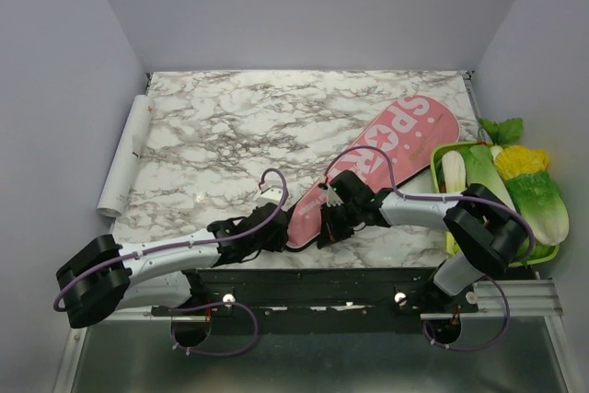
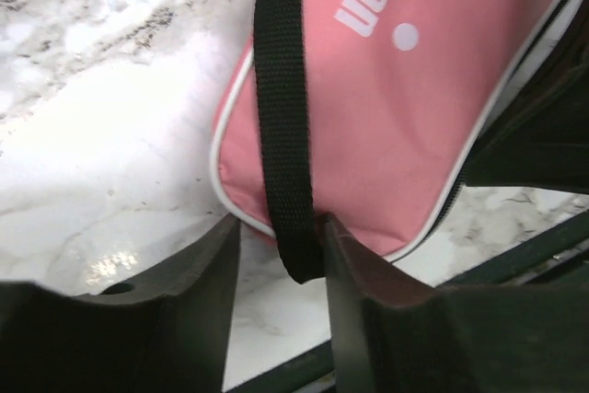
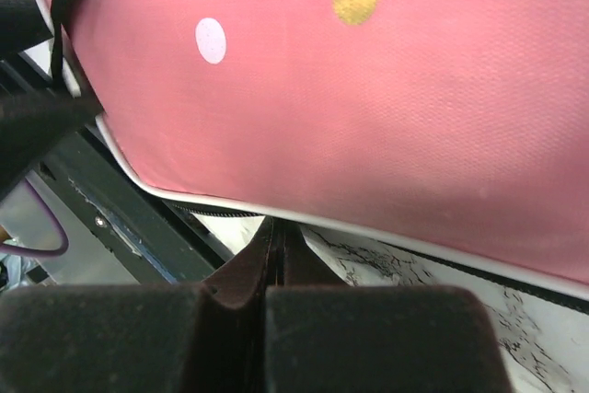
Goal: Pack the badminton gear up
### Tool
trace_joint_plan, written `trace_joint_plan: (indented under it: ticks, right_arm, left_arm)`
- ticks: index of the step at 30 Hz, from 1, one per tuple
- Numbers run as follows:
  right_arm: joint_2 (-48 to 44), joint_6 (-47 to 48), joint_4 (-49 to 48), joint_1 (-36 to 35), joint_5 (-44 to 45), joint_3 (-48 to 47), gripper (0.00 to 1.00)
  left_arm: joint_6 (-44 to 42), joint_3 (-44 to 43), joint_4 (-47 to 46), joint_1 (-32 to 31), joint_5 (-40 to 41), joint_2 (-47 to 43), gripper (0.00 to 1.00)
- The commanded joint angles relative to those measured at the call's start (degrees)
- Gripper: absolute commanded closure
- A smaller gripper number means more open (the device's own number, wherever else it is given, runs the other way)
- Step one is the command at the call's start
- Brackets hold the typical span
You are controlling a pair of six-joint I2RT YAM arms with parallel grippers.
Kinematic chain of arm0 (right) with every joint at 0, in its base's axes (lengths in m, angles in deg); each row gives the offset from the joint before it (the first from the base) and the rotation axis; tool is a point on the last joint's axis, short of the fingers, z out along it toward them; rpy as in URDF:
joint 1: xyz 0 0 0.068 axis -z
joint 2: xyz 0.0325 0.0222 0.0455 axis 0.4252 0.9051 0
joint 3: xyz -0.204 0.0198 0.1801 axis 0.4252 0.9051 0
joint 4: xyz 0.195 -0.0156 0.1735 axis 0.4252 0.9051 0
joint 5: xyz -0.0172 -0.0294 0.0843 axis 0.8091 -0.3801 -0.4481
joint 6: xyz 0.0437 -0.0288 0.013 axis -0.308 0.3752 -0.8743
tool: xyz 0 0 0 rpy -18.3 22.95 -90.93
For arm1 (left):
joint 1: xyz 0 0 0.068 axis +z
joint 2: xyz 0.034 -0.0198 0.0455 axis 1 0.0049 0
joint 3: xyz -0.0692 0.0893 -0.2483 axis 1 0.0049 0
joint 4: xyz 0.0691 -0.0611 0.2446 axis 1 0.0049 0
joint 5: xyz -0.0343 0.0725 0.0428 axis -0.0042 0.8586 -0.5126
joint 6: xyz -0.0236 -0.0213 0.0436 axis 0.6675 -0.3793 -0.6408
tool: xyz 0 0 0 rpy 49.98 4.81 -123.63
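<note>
The long pink bag (image 1: 382, 167) with white "SPORT" lettering lies slanted on the marble table, narrow end toward me. My left gripper (image 1: 276, 227) is at that narrow end. In the left wrist view it (image 2: 276, 255) is open, with the bag's black strap (image 2: 283, 108) hanging between the fingers against the right one. My right gripper (image 1: 329, 220) is on the bag's right edge. In the right wrist view it (image 3: 278, 232) is shut, tips tucked under the white-piped zipper edge of the bag (image 3: 368, 108); whether anything is pinched is hidden. A long white tube (image 1: 127, 156) lies at the table's left edge. No rackets show.
A green tray (image 1: 549, 251) with toy vegetables, green leafy ones (image 1: 538, 200) and a yellow one (image 1: 520, 161), stands at the right edge, close to my right arm. The black mounting rail (image 1: 304, 287) runs along the near edge. Walls enclose the table on three sides.
</note>
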Motion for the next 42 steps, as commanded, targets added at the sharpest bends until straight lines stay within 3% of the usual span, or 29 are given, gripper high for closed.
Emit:
trace_joint_plan:
  ticks: [1, 7, 10, 22, 32, 35, 37, 42]
  right_arm:
    - [-0.36, 0.9, 3.38, 0.03, 2.87, 2.41, 0.99]
    - [-0.28, 0.99, 3.11, -1.37, 2.08, 2.33, 0.99]
    - [0.51, -0.24, 3.02, -4.09, 2.26, 0.75, 0.99]
    - [5.96, -10.61, 0.48, -17.88, 2.96, -8.83, 0.99]
    - [13.43, -18.0, -11.65, -19.39, 8.22, -13.06, 0.99]
    - [12.21, -17.56, -10.34, -19.48, 9.37, -13.49, 0.88]
    - [10.81, -16.59, -5.54, -19.48, 11.21, -13.85, 0.72]
    - [3.35, -13.44, 4.15, -18.87, 21.49, -13.76, 0.59]
  left_arm:
    - [-1.4, 1.26, -1.75, -0.21, 3.14, 2.91, 0.64]
    - [-1.31, 0.91, -4.65, -0.21, 1.39, 6.51, 0.9]
    - [-1.05, 1.0, -5.71, -0.21, 0.68, 7.05, 0.97]
    - [-0.61, -0.23, -7.64, -0.48, -1.34, 7.31, 1.0]
    - [0.62, 1.52, -9.05, -1.18, -2.66, 4.68, 1.0]
    - [0.54, 1.0, -7.83, -1.18, -1.96, 3.97, 1.0]
    - [0.1, 0.03, -6.16, -1.09, -0.29, 3.53, 1.0]
    - [-1.66, -4.0, -0.37, 0.4, 5.59, 3.53, 1.0]
